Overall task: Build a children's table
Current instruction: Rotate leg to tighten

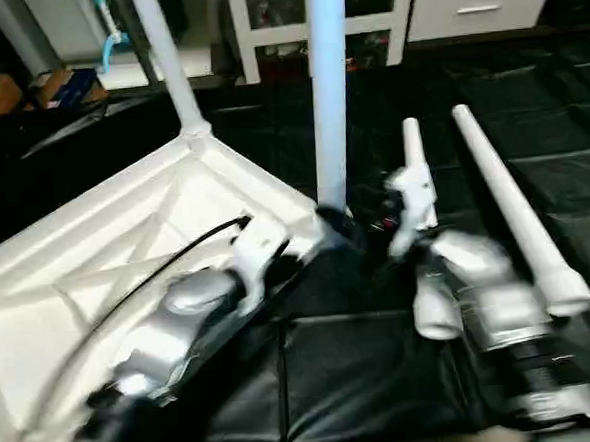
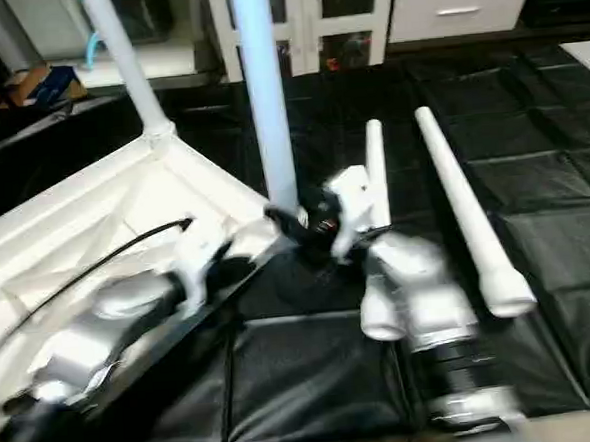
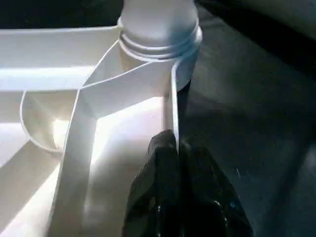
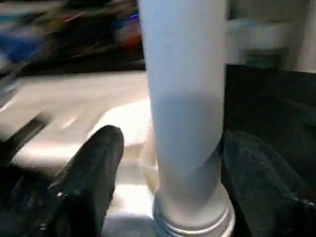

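Both silver forearms reach forward from the bottom of the head view toward the centre of the frame, the left one running diagonally from the lower left, the right one from the lower right. The left gripper (image 3: 177, 163) has its two black fingers pinched together on the thin upright rim of the white plastic rectangular tabletop (image 1: 106, 243), which lies underside up across the left half of the frame with its X-shaped ribs showing. The right gripper (image 4: 165, 163) is partly open, one black finger (image 4: 94, 173) on either side of the near upright white tapered tube leg (image 1: 329, 89) without visibly touching it. That leg stands in the tabletop's near corner socket at frame centre. A second upright white leg (image 1: 165, 59) rises from the far corner socket at upper left. Two loose white tube legs (image 1: 504, 203) lie side by side on the black padded floor mat (image 1: 365, 377) at right.

Both wrist views show the threaded collar (image 3: 158, 42) at the leg's seated base.
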Motion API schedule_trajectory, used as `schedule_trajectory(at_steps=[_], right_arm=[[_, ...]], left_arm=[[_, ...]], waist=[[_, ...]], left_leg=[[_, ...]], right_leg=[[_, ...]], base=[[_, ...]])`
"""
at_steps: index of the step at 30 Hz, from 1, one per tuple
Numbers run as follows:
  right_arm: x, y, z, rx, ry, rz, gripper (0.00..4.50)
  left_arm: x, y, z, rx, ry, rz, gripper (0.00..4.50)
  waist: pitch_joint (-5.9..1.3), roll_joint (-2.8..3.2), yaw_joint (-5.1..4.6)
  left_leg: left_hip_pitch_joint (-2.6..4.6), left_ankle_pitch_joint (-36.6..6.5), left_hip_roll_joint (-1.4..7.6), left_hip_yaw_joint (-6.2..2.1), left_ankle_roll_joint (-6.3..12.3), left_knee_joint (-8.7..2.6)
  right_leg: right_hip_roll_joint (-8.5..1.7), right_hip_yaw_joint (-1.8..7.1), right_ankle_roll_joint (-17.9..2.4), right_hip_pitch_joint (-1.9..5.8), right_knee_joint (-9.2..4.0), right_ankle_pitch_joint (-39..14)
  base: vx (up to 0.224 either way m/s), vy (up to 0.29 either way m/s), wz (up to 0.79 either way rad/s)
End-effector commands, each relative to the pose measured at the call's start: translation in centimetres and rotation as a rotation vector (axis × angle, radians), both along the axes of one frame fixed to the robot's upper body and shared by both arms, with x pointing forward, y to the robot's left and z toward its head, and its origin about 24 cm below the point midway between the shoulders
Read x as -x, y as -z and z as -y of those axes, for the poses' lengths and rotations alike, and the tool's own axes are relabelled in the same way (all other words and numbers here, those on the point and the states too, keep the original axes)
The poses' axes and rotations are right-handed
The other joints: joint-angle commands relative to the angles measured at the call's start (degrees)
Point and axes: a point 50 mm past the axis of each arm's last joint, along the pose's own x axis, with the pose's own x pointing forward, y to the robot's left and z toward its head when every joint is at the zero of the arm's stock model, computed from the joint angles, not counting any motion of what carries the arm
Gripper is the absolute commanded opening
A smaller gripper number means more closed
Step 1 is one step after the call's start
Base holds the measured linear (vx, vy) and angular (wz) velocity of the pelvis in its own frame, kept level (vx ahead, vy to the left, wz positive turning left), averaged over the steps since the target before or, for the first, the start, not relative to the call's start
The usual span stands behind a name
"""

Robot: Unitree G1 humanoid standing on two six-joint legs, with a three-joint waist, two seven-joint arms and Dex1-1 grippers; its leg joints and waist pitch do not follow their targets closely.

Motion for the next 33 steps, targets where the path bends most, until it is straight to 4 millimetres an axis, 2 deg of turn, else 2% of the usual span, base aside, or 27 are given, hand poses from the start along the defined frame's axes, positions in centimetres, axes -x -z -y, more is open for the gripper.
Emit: schedule_trajectory(at_steps=[1,2,3,4,5,6,7,9,10,11,13,15,20,24,25,27,30,33], right_arm=[[0.5,-0.7,-1.1,0.002,-0.122,0.020,3.36],[0.8,-0.4,0.6,0.098,-0.169,0.018,3.36],[0.8,-0.4,0.6,0.100,-0.170,0.017,3.36],[1.0,-0.2,1.5,0.145,-0.193,0.005,3.36],[1.1,-0.1,1.8,0.158,-0.206,0.000,3.36],[1.1,-0.1,1.8,0.158,-0.206,0.000,3.36],[1.4,0.0,2.2,0.185,-0.247,-0.019,3.36],[1.7,0.0,2.5,0.205,-0.287,-0.038,3.36],[2.1,0.0,2.7,0.225,-0.338,-0.062,3.36],[2.2,0.1,2.8,0.230,-0.353,-0.070,3.36],[2.2,0.1,2.9,0.230,-0.356,-0.067,3.36],[2.2,0.0,2.9,0.227,-0.359,-0.067,3.36],[1.8,0.6,2.1,0.214,-0.337,-0.036,3.36],[1.8,0.8,1.9,0.214,-0.346,-0.049,3.36],[1.8,0.9,1.9,0.214,-0.348,-0.052,3.10],[1.9,0.9,2.0,0.214,-0.352,-0.057,3.10],[1.9,1.0,2.1,0.214,-0.359,-0.060,2.69],[2.0,1.0,2.3,0.211,-0.366,-0.064,2.55]], left_arm=[[1.5,2.5,-0.1,-0.043,0.048,-0.149,0.00],[2.2,2.5,-0.7,-0.045,0.089,-0.171,0.00],[2.2,2.5,-0.7,-0.045,0.091,-0.172,0.00],[2.7,2.5,-0.9,-0.040,0.124,-0.187,0.00],[2.9,2.5,-1.0,-0.039,0.140,-0.196,0.00],[2.9,2.5,-1.0,-0.039,0.140,-0.196,0.00],[3.2,2.4,-1.1,-0.039,0.163,-0.202,0.00],[3.4,2.3,-1.2,-0.037,0.176,-0.206,0.00],[3.6,2.2,-1.3,-0.038,0.190,-0.211,0.00],[3.7,2.2,-1.4,-0.039,0.194,-0.213,0.00],[3.8,2.1,-1.4,-0.040,0.200,-0.215,0.00],[3.8,2.1,-1.5,-0.040,0.204,-0.217,0.00],[4.2,1.9,-1.1,-0.032,0.242,-0.230,0.00],[4.5,2.0,-0.9,-0.031,0.265,-0.243,0.00],[4.5,2.0,-0.9,-0.031,0.266,-0.243,0.00],[4.5,2.0,-0.9,-0.031,0.265,-0.244,0.00],[4.5,2.0,-0.9,-0.033,0.265,-0.246,0.00],[4.5,2.0,-1.0,-0.036,0.264,-0.247,0.00]], waist=[[-4.03,-0.54,0.52],[-4.13,-0.89,0.73],[-4.20,-0.79,0.86],[-4.12,-0.96,1.29],[-4.06,-1.06,1.51],[-3.85,-1.09,1.59],[-3.79,-1.16,1.64],[-3.66,-1.08,1.69],[-3.44,-1.06,1.72],[-3.30,-1.00,1.76],[-3.01,-1.03,1.54],[-3.15,-1.05,1.43],[-3.48,-1.03,1.31],[-3.79,-0.92,1.58],[-3.87,-0.93,1.69],[-3.88,-0.93,1.77],[-3.84,-0.96,1.85],[-3.92,-0.92,1.84]], left_leg=[[1.03,-2.9,3.63,-1.59,9.49,-3.56],[0.93,-1.1,3.55,-1.66,10.12,-3.43],[0.77,0.5,3.47,-1.63,10.98,-3.21],[0.71,2.4,3.34,-1.49,12.76,-2.87],[0.83,2.3,3.41,-1.43,13.08,-2.85],[0.65,1.7,3.45,-1.42,13.30,-2.83],[0.75,0.0,3.57,-1.49,13.00,-2.95],[0.88,-1.5,3.72,-1.54,12.35,-3.11],[1.08,-4.4,3.90,-1.63,10.79,-3.44],[1.20,-5.7,3.95,-1.62,10.20,-3.60],[1.33,-10.1,4.04,-1.65,7.48,-4.10],[1.54,-10.7,3.96,-1.59,6.37,-4.12],[1.29,-8.3,3.81,-1.56,6.88,-3.91],[1.23,-4.9,3.74,-1.52,8.47,-3.54],[1.18,-3.9,3.73,-1.53,9.01,-3.43],[1.13,-3.4,3.73,-1.54,9.52,-3.36],[1.12,-4.4,3.75,-1.56,9.37,-3.40],[1.15,-4.5,3.76,-1.61,9.05,-3.37]], right_leg=[[-2.70,1.65,-16.4,2.48,-1.57,-1.9],[-2.68,1.55,-16.8,2.73,-1.35,0.0],[-2.78,1.58,-17.3,2.78,-1.06,1.7],[-2.81,1.62,-18.0,2.74,-0.88,3.0],[-2.86,1.67,-18.1,2.63,-0.92,2.6],[-2.96,1.77,-17.9,2.68,-0.93,1.0],[-2.93,1.64,-17.6,2.71,-1.11,-2.0],[-2.88,1.63,-17.2,2.69,-1.36,-4.8],[-2.74,1.59,-16.6,2.64,-1.72,-8.9],[-2.69,1.63,-16.4,2.58,-1.91,-10.3],[-2.73,1.81,-15.5,2.50,-2.32,-14.5],[-2.67,1.95,-15.2,2.35,-2.40,-14.4],[-2.70,1.99,-15.6,2.51,-2.05,-11.2],[-2.65,1.91,-16.7,2.64,-1.53,-6.7],[-2.63,1.86,-16.8,2.68,-1.39,-5.7],[-2.66,1.81,-16.9,2.74,-1.35,-5.6],[-2.72,1.78,-16.8,2.81,-1.46,-7.1],[-2.67,1.78,-16.7,2.83,-1.44,-7.5]], base=[[0.083,-0.026,0.01],[0.069,-0.023,0.01],[0.000,0.000,0.00],[0.000,0.000,0.00],[0.000,0.000,0.00],[0.000,0.000,0.00],[0.000,0.000,0.00],[0.000,0.000,0.00],[0.000,0.000,0.00],[0.000,0.000,0.00],[0.000,0.000,0.00],[0.000,0.000,0.00],[0.000,0.000,0.00],[0.000,0.000,0.00],[0.000,0.000,0.00],[0.000,0.000,0.00],[0.000,0.000,0.00],[0.000,0.000,0.00]])
